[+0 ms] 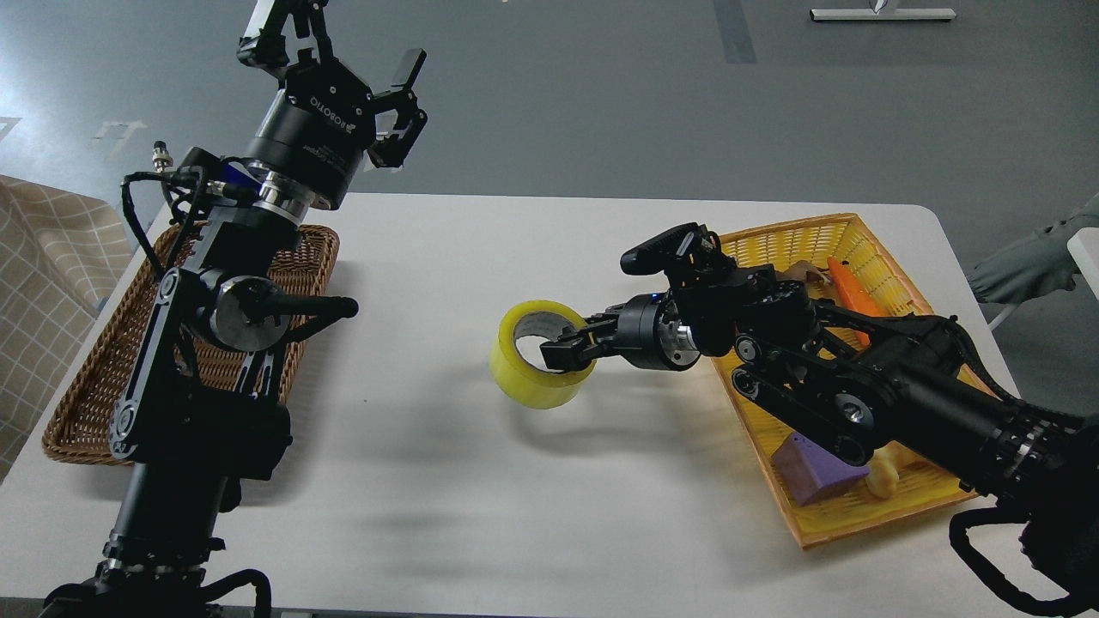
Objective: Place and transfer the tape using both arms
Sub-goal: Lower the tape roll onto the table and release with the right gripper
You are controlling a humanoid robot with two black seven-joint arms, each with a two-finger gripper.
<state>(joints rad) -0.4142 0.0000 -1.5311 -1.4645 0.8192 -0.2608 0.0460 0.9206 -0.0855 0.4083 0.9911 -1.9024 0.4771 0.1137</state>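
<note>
The tape is a yellowish roll with a grey-white core, near the middle of the white table. It sits at or just above the tabletop. My right gripper reaches in from the right and is shut on the roll's right wall, one finger inside the core. My left gripper is raised high at the upper left, far from the tape, open and empty, above the brown wicker basket.
A yellow basket at the right holds a purple block, an orange carrot and a pale yellowish item. Someone's grey sleeve shows at the right edge. A checked cloth lies at the left.
</note>
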